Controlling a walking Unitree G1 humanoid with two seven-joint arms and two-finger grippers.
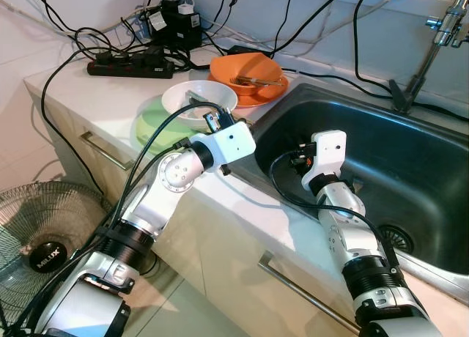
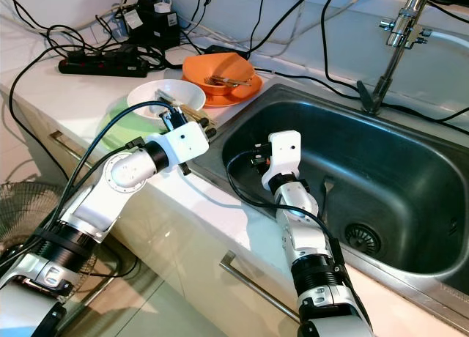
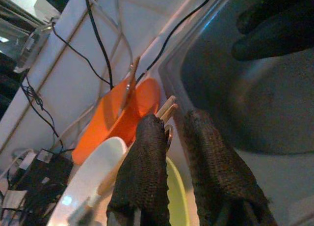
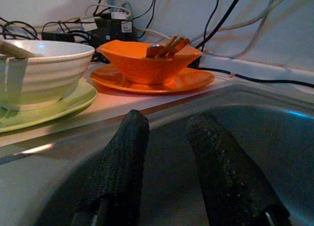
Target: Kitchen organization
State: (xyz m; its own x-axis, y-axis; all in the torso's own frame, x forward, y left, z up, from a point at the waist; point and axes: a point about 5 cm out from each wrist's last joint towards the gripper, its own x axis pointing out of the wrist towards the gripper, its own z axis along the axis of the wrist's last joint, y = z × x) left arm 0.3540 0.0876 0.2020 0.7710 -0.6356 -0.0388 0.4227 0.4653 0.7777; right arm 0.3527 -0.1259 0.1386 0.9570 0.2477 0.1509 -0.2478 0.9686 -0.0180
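Observation:
A white bowl (image 1: 199,99) sits on a green plate (image 1: 150,128) on the counter, with wooden chopsticks (image 3: 167,108) lying in it and sticking out over the rim. My left gripper (image 3: 172,119) is at that rim on the sink side. Its fingers are a little apart, and the chopstick ends show just past the tips. Behind stands an orange bowl (image 1: 245,72) with utensils in it, on an orange plate (image 1: 262,95). My right gripper (image 4: 167,123) is open and empty, over the steel sink (image 1: 410,161) at about rim height, pointing at the wall below the dishes.
A black power strip (image 1: 132,67) and a tangle of cables lie at the back of the counter. The faucet (image 1: 440,29) rises at the far right and the drain (image 1: 396,238) is in the basin. A floor fan (image 1: 44,238) stands at lower left, below the drawer handles.

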